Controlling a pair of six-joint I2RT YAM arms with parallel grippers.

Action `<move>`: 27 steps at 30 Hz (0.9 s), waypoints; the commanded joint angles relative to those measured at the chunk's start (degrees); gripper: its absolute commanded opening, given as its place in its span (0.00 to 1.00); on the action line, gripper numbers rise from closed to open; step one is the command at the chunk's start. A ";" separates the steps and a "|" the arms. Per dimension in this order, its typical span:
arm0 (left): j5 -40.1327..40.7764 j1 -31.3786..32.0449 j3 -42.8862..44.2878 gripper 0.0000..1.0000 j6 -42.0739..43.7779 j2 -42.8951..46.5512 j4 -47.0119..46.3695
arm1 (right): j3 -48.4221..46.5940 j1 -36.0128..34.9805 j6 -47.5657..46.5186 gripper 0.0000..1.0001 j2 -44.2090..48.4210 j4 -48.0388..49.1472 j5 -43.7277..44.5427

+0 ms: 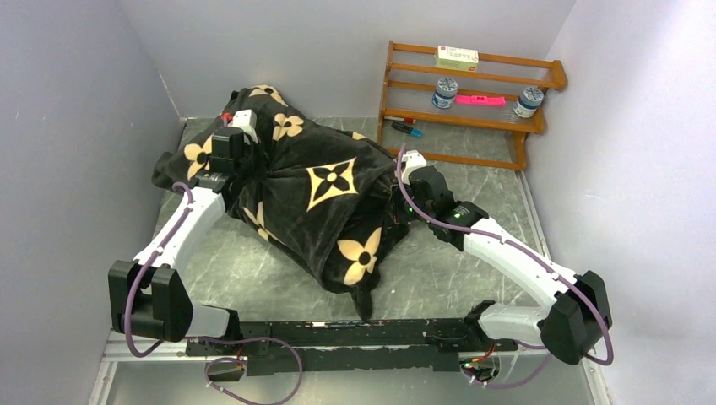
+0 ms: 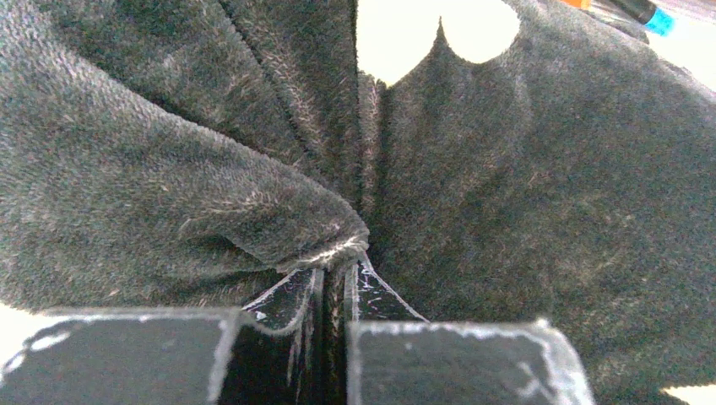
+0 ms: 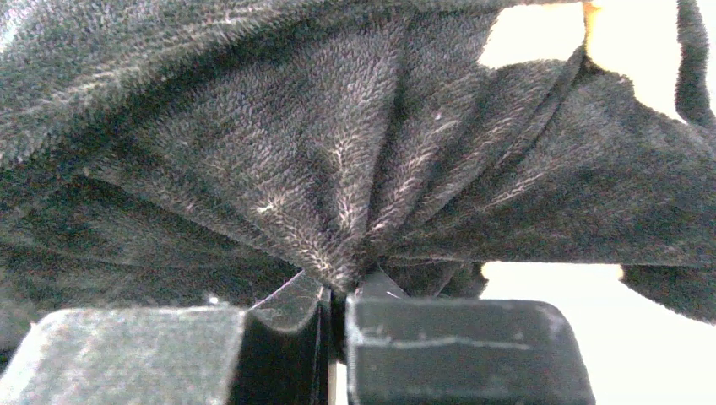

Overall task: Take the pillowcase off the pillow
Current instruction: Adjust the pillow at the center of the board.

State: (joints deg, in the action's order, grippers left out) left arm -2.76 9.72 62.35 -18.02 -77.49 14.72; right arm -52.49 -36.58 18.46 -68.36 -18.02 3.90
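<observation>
The black plush pillowcase (image 1: 312, 194) with tan flower and star prints lies bulging across the middle of the table, wholly covering the pillow, which is hidden inside. My left gripper (image 1: 239, 164) is at the cover's left side, shut on a pinched fold of pillowcase (image 2: 253, 169); the fabric bunches right at the left gripper (image 2: 348, 261). My right gripper (image 1: 398, 190) is at the cover's right edge. In the right wrist view the pillowcase (image 3: 338, 169) gathers into pleats that run into the right gripper (image 3: 346, 283), which is shut on it.
A wooden rack (image 1: 469, 101) stands at the back right with a box, two small jars and a pink marker on its shelves. A blue-capped pen (image 1: 407, 129) lies at its foot. Grey walls close in left, back and right.
</observation>
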 commanded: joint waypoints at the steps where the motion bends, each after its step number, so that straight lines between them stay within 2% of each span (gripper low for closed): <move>1: -1.61 2.52 -1.37 0.05 3.07 -0.92 6.84 | -1.41 1.33 -0.13 0.00 1.96 1.61 -1.65; 4: -0.10 3.03 -2.18 0.09 3.30 -0.16 7.59 | 0.76 1.33 1.15 0.00 1.64 2.10 -3.56; 5: 0.26 3.36 -2.47 0.15 3.48 0.25 7.72 | 1.14 1.33 1.04 0.00 1.76 1.88 -3.46; 6: 0.88 3.76 -2.57 0.25 3.78 1.05 7.96 | 1.19 1.32 0.82 0.00 2.13 1.29 -2.76; 8: 2.02 5.42 -2.38 0.40 4.52 2.47 8.48 | 0.52 1.33 -0.13 0.00 2.77 -0.38 -0.72; 9: 2.50 6.19 -2.08 0.45 4.82 3.19 8.71 | -0.03 1.31 -0.63 0.04 3.10 -1.30 0.13; 12: 2.59 8.44 -0.10 0.64 5.29 5.24 9.83 | -1.87 1.32 -1.23 0.25 4.08 -3.66 1.13; 16: 4.91 12.11 3.17 0.82 7.03 7.28 11.49 | -2.38 1.33 -0.46 0.60 6.48 -4.10 1.33; 18: 5.18 14.33 4.77 0.91 8.32 8.11 12.33 | -2.06 1.29 0.18 0.74 7.92 -4.11 2.15; 20: 4.37 16.33 5.92 0.96 10.29 8.84 12.78 | -1.10 1.33 0.69 0.83 9.70 -3.24 3.17; 23: 2.16 18.60 6.40 0.96 13.10 9.73 12.90 | 0.23 1.32 1.34 0.98 12.45 -1.41 4.59; 27: -5.46 19.76 7.04 0.96 15.93 10.70 13.72 | 1.87 1.33 2.55 1.00 15.72 1.45 5.29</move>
State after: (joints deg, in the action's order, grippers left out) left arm 3.14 27.49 67.02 -6.09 -68.88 28.10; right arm -51.66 -35.53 19.51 -55.96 -21.74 6.83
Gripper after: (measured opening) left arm 0.962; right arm 0.994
